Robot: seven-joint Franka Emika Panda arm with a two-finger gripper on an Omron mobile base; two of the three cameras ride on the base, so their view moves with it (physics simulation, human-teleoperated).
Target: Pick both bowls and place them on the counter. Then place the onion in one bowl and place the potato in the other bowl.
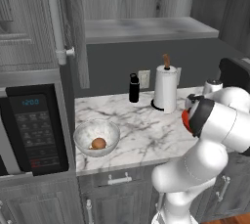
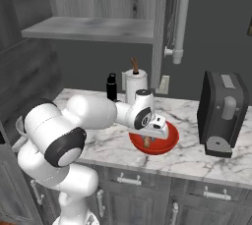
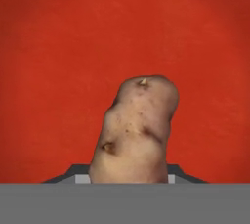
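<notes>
The tool (image 2: 147,139), apparently closed on the potato (image 3: 134,130), held it low over the red bowl (image 2: 167,143) on the worktop (image 2: 197,157); firm, lumpy and light, it seemed best gripped across its middle.

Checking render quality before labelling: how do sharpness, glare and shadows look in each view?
Hand view: potato soft-edged against flat red bowl, no glare. Right base view: the bowl's rim is glossy, with a faint shadow on the counter. Left base view: evenly lit, onion crisp.
</notes>
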